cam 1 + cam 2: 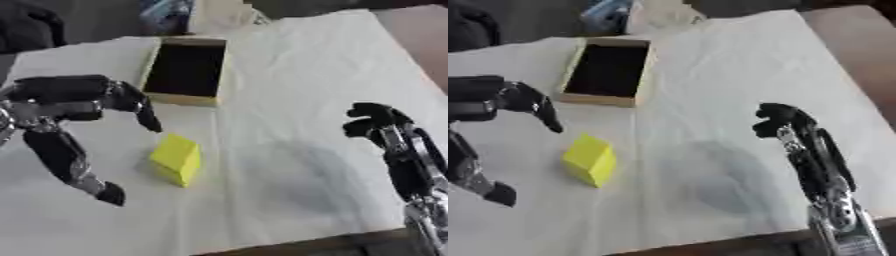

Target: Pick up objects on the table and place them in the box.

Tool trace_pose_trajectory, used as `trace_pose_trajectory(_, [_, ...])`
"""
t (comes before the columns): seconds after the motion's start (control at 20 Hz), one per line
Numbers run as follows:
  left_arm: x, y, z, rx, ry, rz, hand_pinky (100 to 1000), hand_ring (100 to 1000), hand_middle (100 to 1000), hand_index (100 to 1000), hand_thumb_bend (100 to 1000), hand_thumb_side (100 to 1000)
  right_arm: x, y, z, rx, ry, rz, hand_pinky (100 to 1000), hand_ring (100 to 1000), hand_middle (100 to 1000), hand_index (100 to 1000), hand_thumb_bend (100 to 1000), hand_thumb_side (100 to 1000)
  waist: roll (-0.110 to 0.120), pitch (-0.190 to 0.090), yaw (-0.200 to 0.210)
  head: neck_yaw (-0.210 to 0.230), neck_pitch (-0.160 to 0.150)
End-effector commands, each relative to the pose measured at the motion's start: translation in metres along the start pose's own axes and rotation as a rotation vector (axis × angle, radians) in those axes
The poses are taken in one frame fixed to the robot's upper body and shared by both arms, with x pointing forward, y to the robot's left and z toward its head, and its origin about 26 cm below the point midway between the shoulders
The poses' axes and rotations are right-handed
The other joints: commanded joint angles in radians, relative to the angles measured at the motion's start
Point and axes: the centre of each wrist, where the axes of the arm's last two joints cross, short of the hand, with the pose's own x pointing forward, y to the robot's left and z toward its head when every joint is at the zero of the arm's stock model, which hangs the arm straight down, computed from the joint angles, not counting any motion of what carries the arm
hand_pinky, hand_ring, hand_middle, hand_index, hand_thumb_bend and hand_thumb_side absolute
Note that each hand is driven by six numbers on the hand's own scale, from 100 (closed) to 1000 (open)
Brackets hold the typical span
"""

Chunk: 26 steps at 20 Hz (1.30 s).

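Note:
A yellow block (178, 159) lies on the white cloth in front of the box (185, 70), a shallow tan box with a dark inside that lies open near the far side. My left hand (63, 112) hovers just left of the block, open, with fingers spread above it and the thumb reaching down at the near left; it does not touch the block. My right hand (798, 137) stands at the right side, fingers up and slightly curled at the tips, holding nothing.
The white cloth (297, 100) covers the table; the wooden table edge (332, 245) shows at the near side. Some blue and white things (175, 12) lie beyond the box at the far edge.

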Motion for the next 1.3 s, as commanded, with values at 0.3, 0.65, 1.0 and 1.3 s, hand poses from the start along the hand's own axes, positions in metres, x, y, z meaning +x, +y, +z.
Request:
trace_pose_trajectory(0.3, [-0.01,-0.001,-0.009,-0.038,0.022,-0.096,813,714,676,798,768,508,0.006,-0.004,-0.002,-0.004,-0.023,0.018,658,642,670,765,304,820,-0.002,-0.019,-0.002,-0.011,-0.005])
trace_pose_trajectory(0.65, [-0.02,-0.004,-0.017,0.005,0.07,-0.134,835,751,718,824,796,494,0.006,-0.004,-0.002,-0.005,-0.021,0.016,658,643,670,765,301,822,-0.004,-0.019,-0.004,-0.016,-0.006])
trace_pose_trajectory(1.0, [-0.032,-0.013,-0.032,0.006,0.118,-0.164,864,790,768,865,808,492,0.005,-0.003,-0.002,-0.002,-0.02,0.013,658,643,670,764,299,823,-0.005,-0.02,-0.007,-0.02,-0.008])
trace_pose_trajectory(1.3, [-0.044,-0.022,-0.041,-0.015,0.132,-0.164,863,788,767,864,797,459,0.005,-0.003,-0.002,0.0,-0.019,0.011,658,643,670,764,295,826,-0.007,-0.02,-0.007,-0.022,-0.01])
